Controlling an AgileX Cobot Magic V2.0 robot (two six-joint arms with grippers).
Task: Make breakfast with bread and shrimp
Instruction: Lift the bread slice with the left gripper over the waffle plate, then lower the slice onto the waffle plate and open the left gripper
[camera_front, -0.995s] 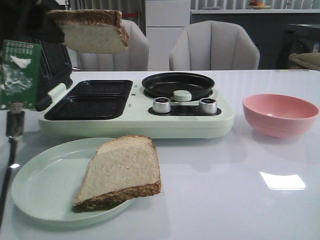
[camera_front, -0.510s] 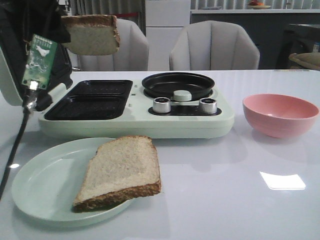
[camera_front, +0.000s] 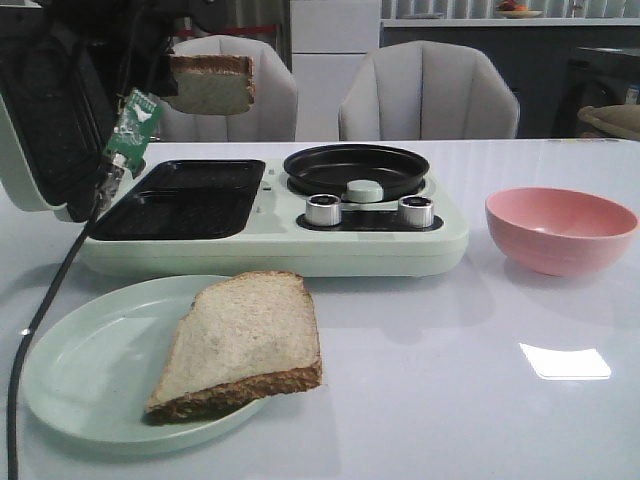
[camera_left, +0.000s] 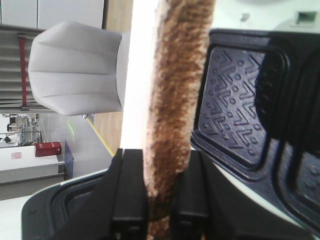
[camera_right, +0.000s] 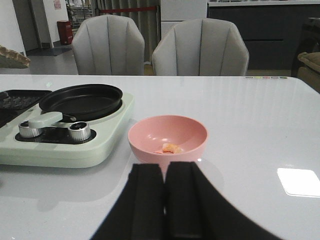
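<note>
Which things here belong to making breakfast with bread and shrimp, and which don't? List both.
Job: held bread slice in left gripper; plated bread slice; shrimp in pink bowl; breakfast maker.
Just there: chairs.

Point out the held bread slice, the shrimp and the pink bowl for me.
held bread slice (camera_front: 210, 88), front view, on its pale cut face.
shrimp (camera_right: 171, 148), right wrist view, on the orange piece at the bowl's bottom.
pink bowl (camera_front: 560, 243), front view, on its outer wall.

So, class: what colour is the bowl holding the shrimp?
Pink; the bowl shows best in the right wrist view, shrimp inside.
</note>
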